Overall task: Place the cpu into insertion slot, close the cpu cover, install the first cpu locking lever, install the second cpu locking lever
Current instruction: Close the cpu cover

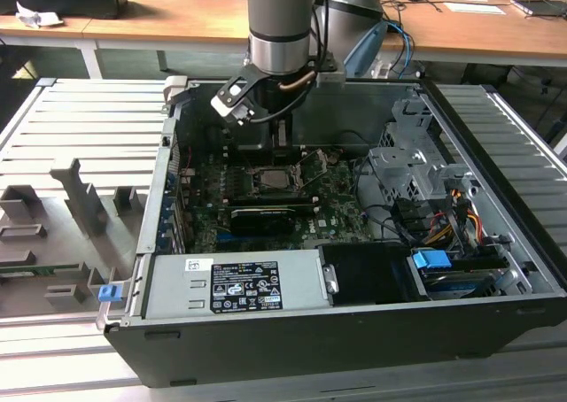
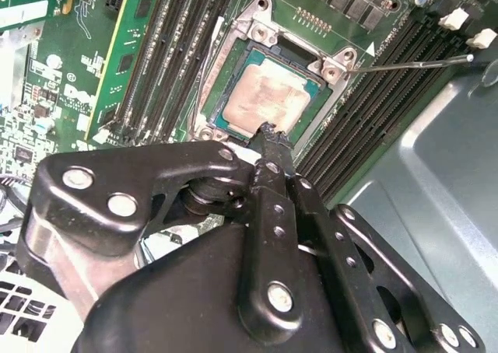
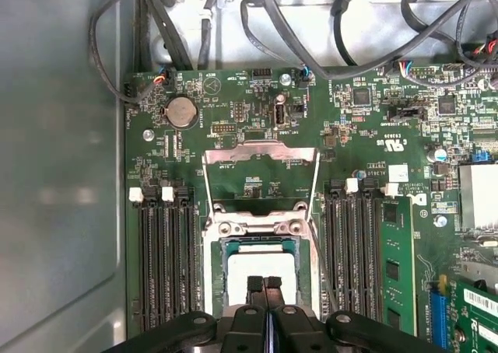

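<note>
**Cpu seated in socket, closed gripper over its edge**

The cpu [image 3: 261, 269] lies flat in the insertion slot [image 2: 220, 77] on the green motherboard [image 1: 341, 216], pale face up. The gripper [image 3: 264, 283] hangs directly above it. Its two black fingers [image 3: 255, 287] are pressed together with nothing between them, and their tips sit over the middle of one cpu edge. In both wrist views the tips overlap the chip's outline, but whether they touch it cannot be told.

The cpu is square, so it has no long axis. Its sides run parallel to the socket's silver rim and to the long black memory slots [image 3: 167, 260] that flank the socket on two sides.

The cpu cover [image 3: 261, 155] is open. It is swung back off the socket toward the coin battery [image 3: 180, 112], and green board shows through its window. In the second wrist view a thin wire locking lever [image 2: 412, 64] sticks out from one socket corner, free of the cover.

In the exterior view the arm [image 1: 279, 30] reaches down into the open computer case [image 1: 496, 145], near its back wall.
</note>
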Action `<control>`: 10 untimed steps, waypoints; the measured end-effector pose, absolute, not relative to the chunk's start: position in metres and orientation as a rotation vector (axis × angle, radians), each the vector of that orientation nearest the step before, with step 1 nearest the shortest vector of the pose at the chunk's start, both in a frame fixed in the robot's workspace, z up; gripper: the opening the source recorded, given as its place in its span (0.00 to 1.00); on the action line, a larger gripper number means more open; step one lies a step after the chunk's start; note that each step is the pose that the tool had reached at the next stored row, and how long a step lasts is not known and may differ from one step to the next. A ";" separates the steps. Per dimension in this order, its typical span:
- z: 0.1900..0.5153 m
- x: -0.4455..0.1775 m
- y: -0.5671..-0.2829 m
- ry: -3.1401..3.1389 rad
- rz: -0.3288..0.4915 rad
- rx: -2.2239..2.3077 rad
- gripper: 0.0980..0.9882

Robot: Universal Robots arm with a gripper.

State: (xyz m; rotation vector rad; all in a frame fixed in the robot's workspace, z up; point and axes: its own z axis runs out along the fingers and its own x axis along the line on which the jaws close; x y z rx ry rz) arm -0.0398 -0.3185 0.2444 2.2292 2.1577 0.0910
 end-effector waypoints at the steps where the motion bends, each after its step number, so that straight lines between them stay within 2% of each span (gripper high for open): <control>1: 0.245 -0.040 -0.318 2.158 0.092 2.229 0.01; 10: 0.246 -0.035 -0.318 2.161 0.092 2.226 0.01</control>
